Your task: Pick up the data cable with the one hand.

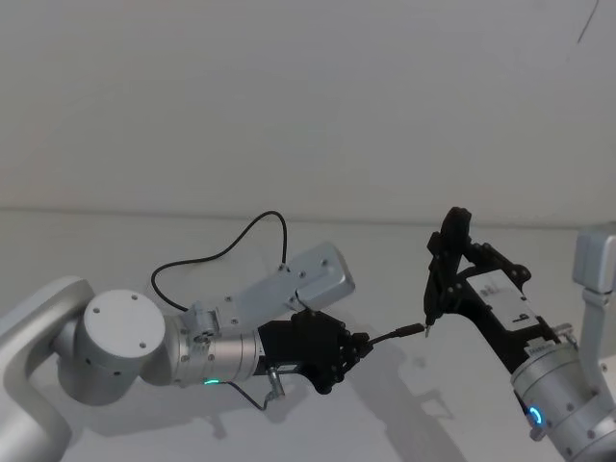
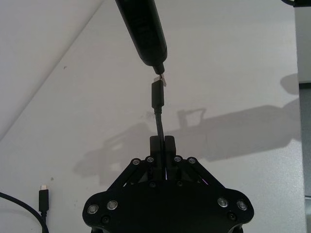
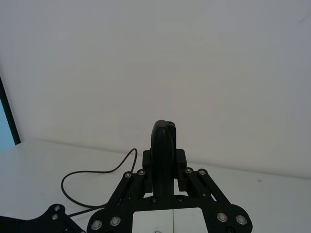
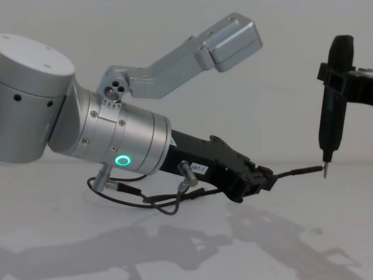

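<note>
Above the white tabletop (image 1: pixel 115 241), centre of the head view:

- Left hand (image 1: pixel 358 344) — black two-finger unit on a silver cylinder with a green ring light (image 4: pixel 122 160). Fingers (image 2: pixel 169 144) closed almost together, clamped on the data cable (image 1: pixel 217 250) just behind one plug. Held clear of the surface, reaching toward the robot's right.
- Data cable — thin dark cord. Gripped plug (image 2: pixel 157 93) sticks straight out past the fingertips; its tip meets the point of the tool in the other hand. From the grip the cord trails back under the left arm and loops away across the tabletop behind it. Second plug (image 2: pixel 43 201) lies flat on the surface, apart from the hand.
- Right hand (image 3: pixel 164 158) — closed on a slim black upright tool (image 4: pixel 333 99), pointed tip down, touching or just short of the plug's end; cannot tell which.
- Silver bracket-like arm part (image 4: pixel 233 38) stands above the left wrist.
</note>
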